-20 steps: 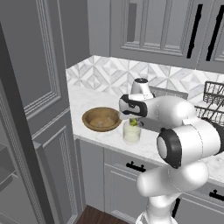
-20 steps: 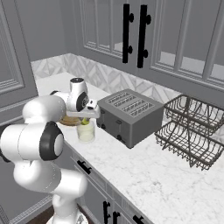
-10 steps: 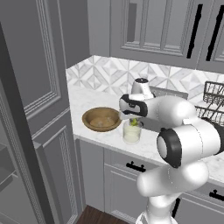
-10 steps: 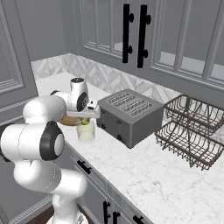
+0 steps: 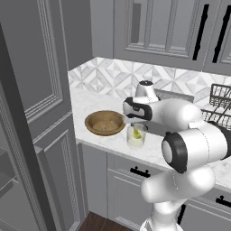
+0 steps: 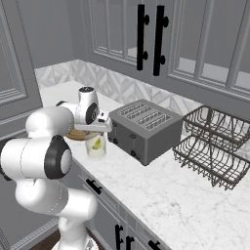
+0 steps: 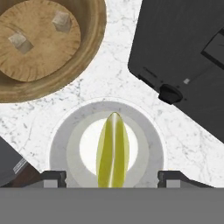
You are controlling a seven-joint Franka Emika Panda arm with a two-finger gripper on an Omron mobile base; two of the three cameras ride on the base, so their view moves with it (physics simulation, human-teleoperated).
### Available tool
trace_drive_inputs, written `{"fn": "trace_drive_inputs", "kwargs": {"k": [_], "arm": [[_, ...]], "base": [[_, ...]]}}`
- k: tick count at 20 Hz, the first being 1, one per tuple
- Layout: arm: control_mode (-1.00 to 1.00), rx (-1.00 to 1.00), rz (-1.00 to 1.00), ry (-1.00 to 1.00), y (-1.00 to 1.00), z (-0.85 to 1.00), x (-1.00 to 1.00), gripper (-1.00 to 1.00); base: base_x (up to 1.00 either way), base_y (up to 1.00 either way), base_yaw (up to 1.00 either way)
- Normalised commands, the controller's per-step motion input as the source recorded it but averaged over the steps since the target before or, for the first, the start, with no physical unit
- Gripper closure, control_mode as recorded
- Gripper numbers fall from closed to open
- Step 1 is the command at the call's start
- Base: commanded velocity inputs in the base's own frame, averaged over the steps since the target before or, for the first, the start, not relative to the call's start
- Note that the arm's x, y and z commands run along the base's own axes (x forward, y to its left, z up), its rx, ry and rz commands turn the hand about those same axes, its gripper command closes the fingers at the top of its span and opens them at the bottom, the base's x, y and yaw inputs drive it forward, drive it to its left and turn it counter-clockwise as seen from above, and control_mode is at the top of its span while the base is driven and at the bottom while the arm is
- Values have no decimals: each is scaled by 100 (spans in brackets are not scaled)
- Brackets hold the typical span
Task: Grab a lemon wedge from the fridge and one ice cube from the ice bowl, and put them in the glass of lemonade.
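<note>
- While the gripper [image 7: 112, 177] is held directly over the glass of lemonade [image 7: 106, 148], its two finger tips [image 7: 52, 177] are seen spread wide apart at either side of the rim, released, with nothing clamped between them.
- The lemon wedge [image 7: 113, 151] is seen inside the glass — a yellow-green sliver lying in the pale liquid, free of both finger tips.
- In the left base view the glass [image 5: 136, 136] is found on the white marble counter [image 5: 94, 106], with the wedge [image 5: 136, 133] visible through its clear wall.
- The ice bowl [image 7: 48, 46] of brown wood is set just beside the glass; two pale ice cubes [image 7: 61, 20] are seen lying apart on its floor.
- A dark toaster [image 6: 145, 129] is placed close to the glass on the side away from the bowl.
- A wire dish rack [image 6: 212, 146] is stood further from the glass, beyond the toaster.
- Grey panelled cabinets [image 6: 195, 44] with black handles are hung above the glass — behind the counter.
</note>
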Motion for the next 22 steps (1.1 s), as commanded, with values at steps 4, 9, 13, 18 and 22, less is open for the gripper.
{"fn": "trace_drive_inputs", "kwargs": {"k": [4,9,13,18,22], "arm": [[-100,0,0,0,0,0,0,-100],[-100,0,0,0,0,3,0,-100],[-100,0,0,0,0,14,0,-100],[-100,0,0,-1,0,12,-4,-100],[-100,0,0,-7,3,24,-5,-100]], "base": [[0,0,0],[0,0,0],[0,0,0],[0,0,0],[0,0,0]]}}
